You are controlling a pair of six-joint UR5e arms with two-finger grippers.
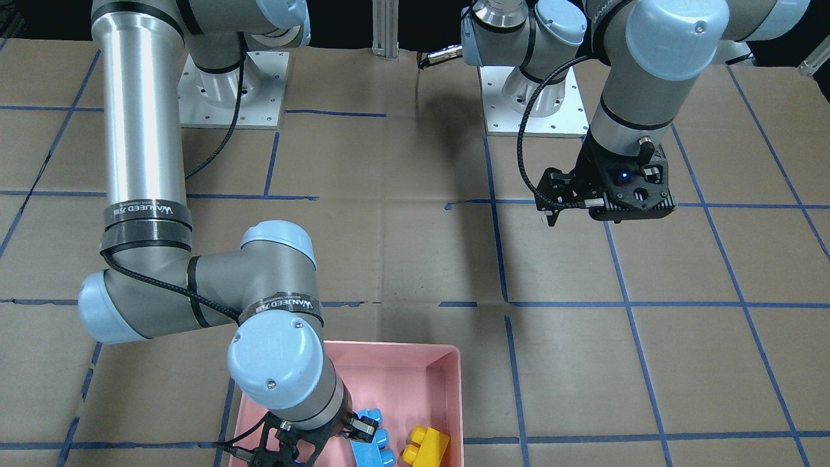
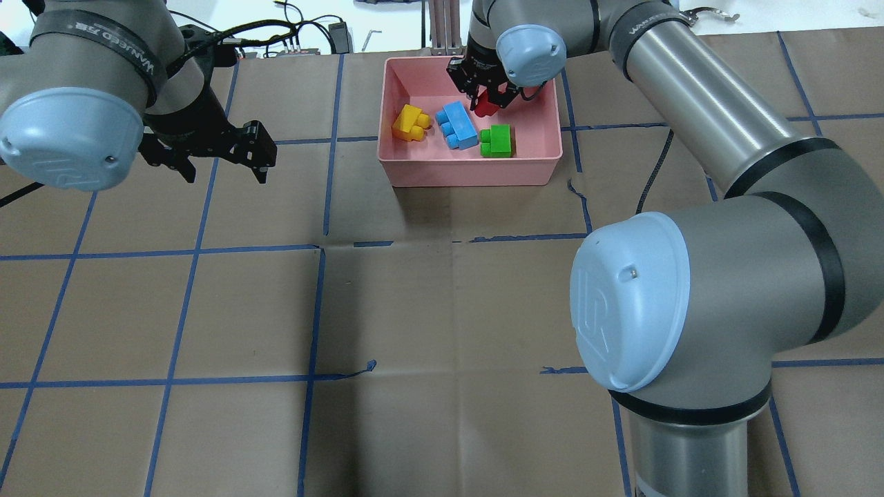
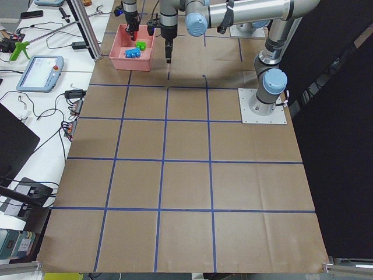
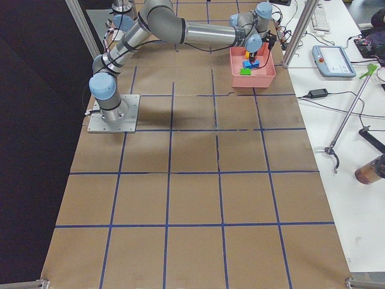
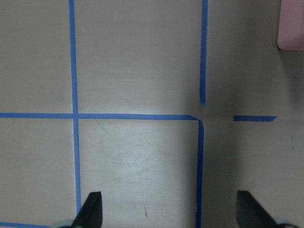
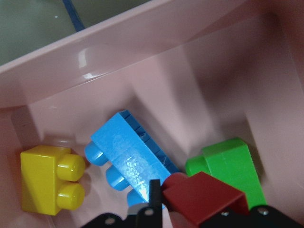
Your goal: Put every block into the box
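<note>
The pink box [image 2: 469, 174] stands at the table's far middle. In it lie the yellow block [image 2: 411, 123], the light-blue block [image 2: 457, 124] and the green block [image 2: 497, 140]. My right gripper [image 2: 487, 105] is shut on the red block [image 2: 487, 103] and holds it inside the box, above the floor between the blue and green blocks. The right wrist view shows the red block [image 6: 204, 194] over the blue [image 6: 128, 161], green [image 6: 228, 164] and yellow [image 6: 45, 178] blocks. My left gripper [image 2: 226, 178] is open and empty over bare table, left of the box.
Brown paper with blue tape lines covers the table [image 2: 442, 310]. In the left wrist view only a corner of the box [image 5: 292, 28] shows. Cables and devices lie beyond the table's far edge [image 2: 290, 41].
</note>
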